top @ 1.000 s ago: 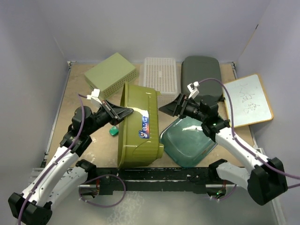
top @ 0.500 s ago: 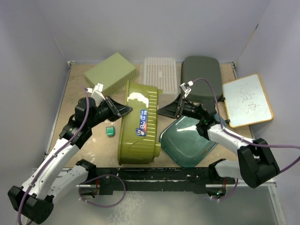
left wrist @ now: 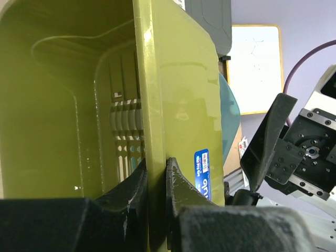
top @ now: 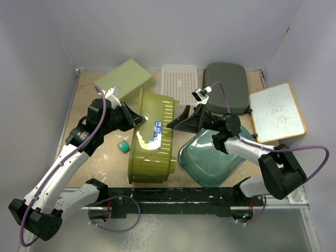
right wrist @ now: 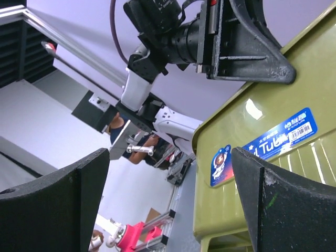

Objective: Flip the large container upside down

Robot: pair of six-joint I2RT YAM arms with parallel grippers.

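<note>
The large olive-green container [top: 151, 142] stands tipped on its side in the middle of the table, its side wall with blue stickers facing up and its base facing right. My left gripper [top: 137, 120] is shut on its upper wall; in the left wrist view the fingers [left wrist: 176, 184] pinch the green wall [left wrist: 157, 105] from both sides. My right gripper [top: 178, 122] is open and empty, just right of the container's top edge. In the right wrist view the container's stickered side [right wrist: 273, 157] fills the right, with the left gripper above it.
A teal tub [top: 210, 157] lies right of the container under my right arm. At the back stand a pale green box [top: 125, 80], a white slatted basket [top: 179, 84] and a dark grey lid [top: 226, 86]. A whiteboard [top: 277, 113] is at right. A small green object [top: 123, 147] lies left.
The container has rolled further to the left, its base turning upward. My left gripper sank and moved back with the wall in its grip. My right gripper swung left towards the container.
</note>
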